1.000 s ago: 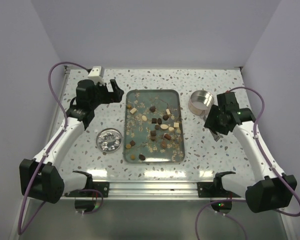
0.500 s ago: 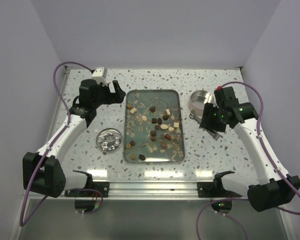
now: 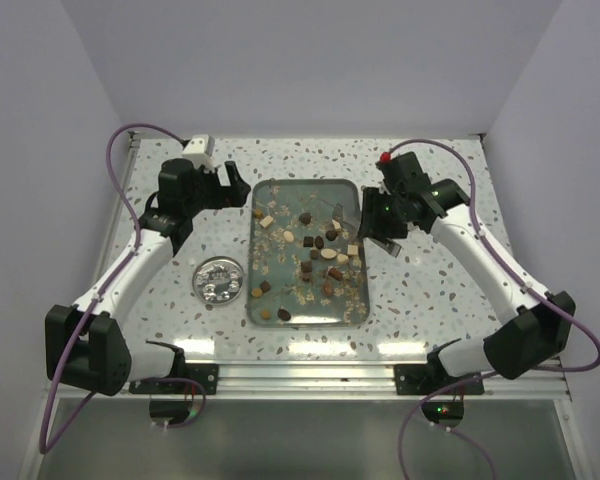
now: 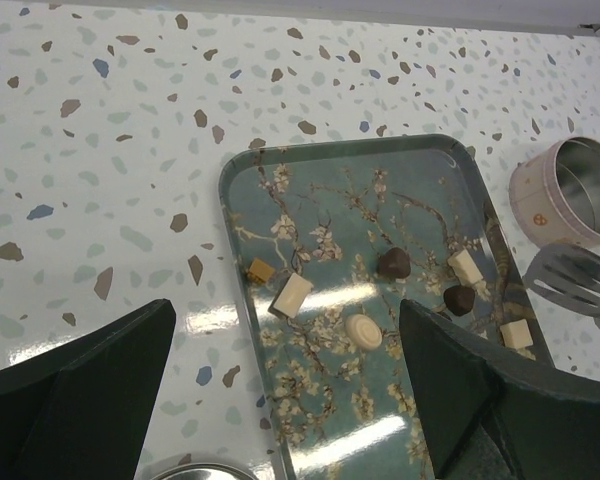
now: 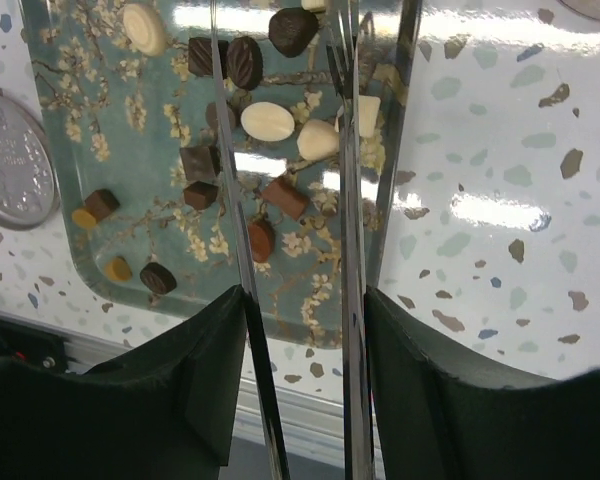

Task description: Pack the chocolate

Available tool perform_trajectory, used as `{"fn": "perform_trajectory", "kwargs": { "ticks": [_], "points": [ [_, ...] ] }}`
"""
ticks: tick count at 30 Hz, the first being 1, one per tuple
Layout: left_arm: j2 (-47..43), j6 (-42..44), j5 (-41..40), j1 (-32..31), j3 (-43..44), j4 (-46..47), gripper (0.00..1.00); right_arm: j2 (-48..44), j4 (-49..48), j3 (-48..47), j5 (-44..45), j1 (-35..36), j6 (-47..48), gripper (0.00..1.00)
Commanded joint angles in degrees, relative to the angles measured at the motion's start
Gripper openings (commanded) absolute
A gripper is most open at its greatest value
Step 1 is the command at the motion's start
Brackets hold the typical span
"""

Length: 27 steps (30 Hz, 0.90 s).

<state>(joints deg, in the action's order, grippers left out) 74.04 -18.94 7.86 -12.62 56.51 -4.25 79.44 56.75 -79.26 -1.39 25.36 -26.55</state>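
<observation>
We see the right end effector [image 5: 305, 400] clamped on metal tongs [image 5: 230, 200], blades slightly parted and running alongside the right rim of the tray [image 4: 330, 190]. The chocolate [image 3: 320, 250] lies scattered on the tray, just left of and under them. The left end effector [image 3: 230, 185] hangs wide open and empty off the far-left corner, farther from the cluster. The tong tips are cut off, and the right arm hides the tin [image 4: 570, 190] from above.

Speckled table [image 3: 410, 300] carries a floral tray [image 3: 308, 183], a round dish [image 3: 221, 260], perhaps a lid, and a pink tin [image 4: 540, 197]
</observation>
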Motion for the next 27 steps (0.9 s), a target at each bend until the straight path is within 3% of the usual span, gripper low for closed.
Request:
{"fn": "perform_trajectory", "kwargs": {
  "ticks": [1, 11, 27],
  "points": [
    [-2.32, 0.66, -1.53, 0.23, 2.29, 0.21, 1.0, 4.04, -5.59, -3.26, -2.13, 0.65, 2.37, 0.52],
    [-3.46, 0.04, -3.64, 0.23, 2.82, -2.08, 1.0, 14.24, -12.98, -8.45, -3.71, 2.32, 5.54, 0.52],
    [-3.82, 0.22, -4.96, 0.23, 2.82, -3.83, 1.0, 23.04, -11.93, -11.88, -0.29, 7.68, 9.58, 0.51]
  ]
}}
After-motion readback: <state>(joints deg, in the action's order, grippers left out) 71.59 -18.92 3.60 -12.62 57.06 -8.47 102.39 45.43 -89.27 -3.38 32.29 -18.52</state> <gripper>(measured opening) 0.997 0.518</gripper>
